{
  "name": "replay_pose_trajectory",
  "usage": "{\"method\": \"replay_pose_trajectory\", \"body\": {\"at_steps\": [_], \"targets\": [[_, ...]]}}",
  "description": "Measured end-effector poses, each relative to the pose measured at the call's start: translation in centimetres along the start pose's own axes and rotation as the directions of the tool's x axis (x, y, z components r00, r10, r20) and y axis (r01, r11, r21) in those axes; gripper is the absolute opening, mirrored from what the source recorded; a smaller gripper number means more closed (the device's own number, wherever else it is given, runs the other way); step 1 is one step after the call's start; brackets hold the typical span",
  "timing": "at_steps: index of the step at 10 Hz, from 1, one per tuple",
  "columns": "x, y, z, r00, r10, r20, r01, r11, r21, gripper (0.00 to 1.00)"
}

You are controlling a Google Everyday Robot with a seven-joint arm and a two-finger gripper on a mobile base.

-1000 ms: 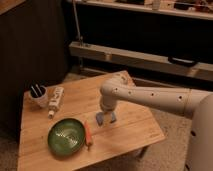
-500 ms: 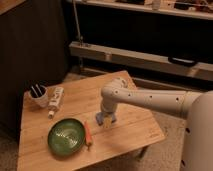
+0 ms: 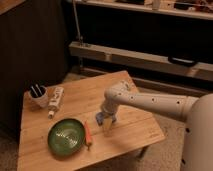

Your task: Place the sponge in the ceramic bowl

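The ceramic bowl, glossy green and wide, sits near the front left of the wooden table. A thin orange stick lies just right of it. My gripper points down at the table a little right of the stick. The sponge shows right at the gripper's tip as a small blue and yellowish-tan patch, partly hidden by the gripper. Whether the sponge rests on the wood or is raised off it, I cannot tell. The sponge is outside the bowl, about a hand's width to its right.
A small white cup with dark utensils stands at the table's back left, and a white bottle lies beside it. The table's front edge and right corner are near the gripper. Dark shelving and a metal rail run behind.
The gripper has sunk slightly toward the table at the sponge. The bowl, stick, cup and bottle have not moved.
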Motion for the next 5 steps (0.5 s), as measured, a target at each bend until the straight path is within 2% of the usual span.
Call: {"method": "replay_pose_trajectory", "body": {"at_steps": [3,5], "targets": [[0.3,0.0,0.6,1.0,-0.015,-0.01,0.015,1.0,0.007,0.78],[0.3,0.0,1.2,1.0,-0.019,-0.009,0.019,1.0,0.02,0.6]]}}
